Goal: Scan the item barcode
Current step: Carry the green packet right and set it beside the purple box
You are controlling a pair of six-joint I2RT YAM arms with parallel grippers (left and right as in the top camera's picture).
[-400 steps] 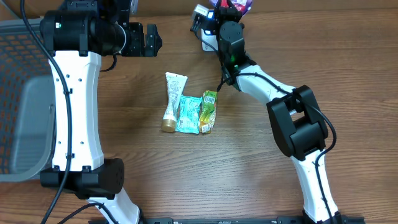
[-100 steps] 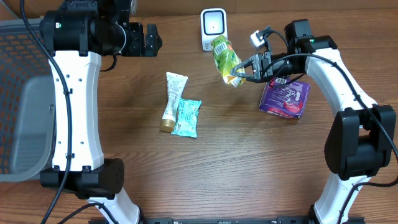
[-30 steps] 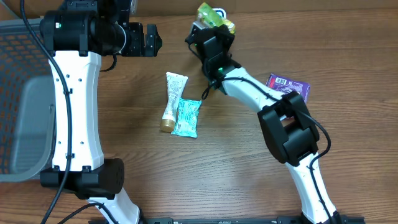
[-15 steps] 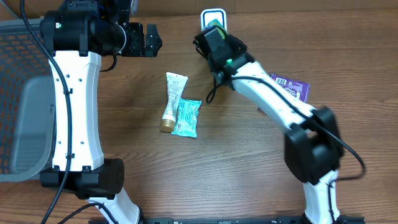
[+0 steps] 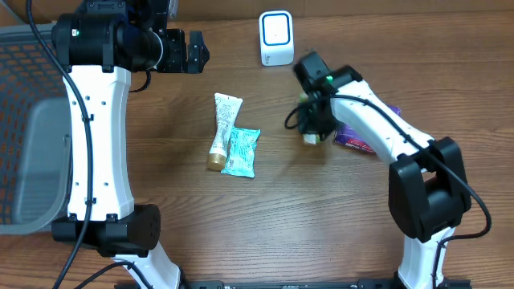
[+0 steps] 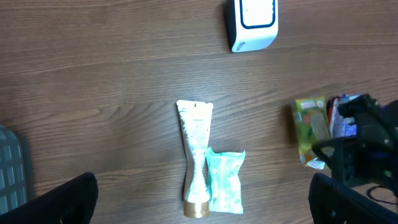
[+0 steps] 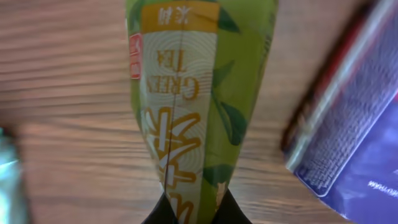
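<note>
My right gripper point(image 5: 312, 127) is shut on a green tea packet point(image 7: 199, 93), low over the table beside a purple packet point(image 5: 357, 135). Only a sliver of the tea packet point(image 5: 310, 139) shows below the gripper in the overhead view. The left wrist view shows the tea packet point(image 6: 311, 130) held in the right gripper point(image 6: 367, 143). The white scanner point(image 5: 275, 38) stands at the table's back edge, apart from the packet. My left gripper point(image 5: 189, 52) hangs high at the back left, open and empty, its black fingers point(image 6: 68, 199) wide apart.
A white tube with a gold cap point(image 5: 222, 128) and a teal packet point(image 5: 242, 152) lie side by side mid-table. The purple packet point(image 7: 354, 137) lies just right of the tea packet. A grey mesh basket point(image 5: 32, 128) is at the left edge.
My right arm has swung from the scanner down and to the right, carrying the green tea packet to beside the purple packet. The left arm has not moved.
</note>
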